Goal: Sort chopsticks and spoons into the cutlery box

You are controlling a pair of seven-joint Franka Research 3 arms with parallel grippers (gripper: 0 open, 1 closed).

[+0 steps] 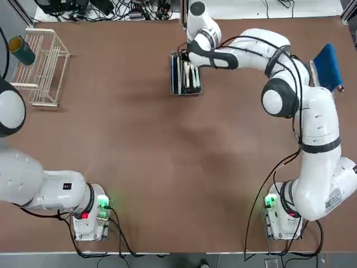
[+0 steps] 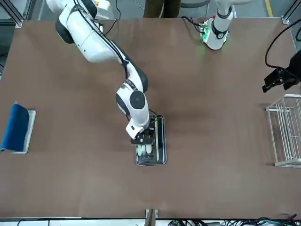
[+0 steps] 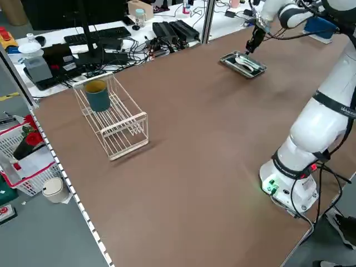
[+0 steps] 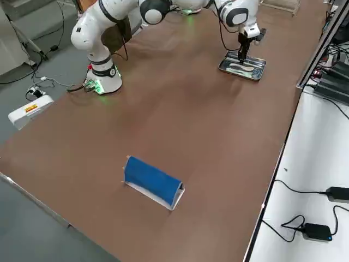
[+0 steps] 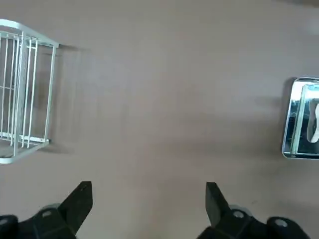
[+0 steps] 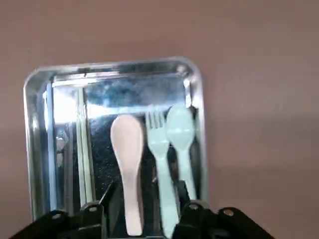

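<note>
Cutlery box sat near the middle of the table's far edge. Right gripper was right over it, fingers part-way apart, nothing clamped as far as I could tell; the handle ends were partly hidden behind the fingers, so contact was a maybe. Left gripper idled above the table's left side, towards the wire rack at the far left corner, fingers wide. Chopsticks already lay lengthwise in the box, pinkish spoon, fork and pale green spoon in the wider part beside them. Sorting looked about done; backing straight up was the sensible move. Handling, my read: spoons light, stiff plastic, slick, apt to twist if pinched on the curved bowl, so best taken mid-handle across the width. Chopsticks light and stiff, liable to roll; grab at mid-length, square to the stick. Box thin metal, would slide if a finger caught its rim.
</note>
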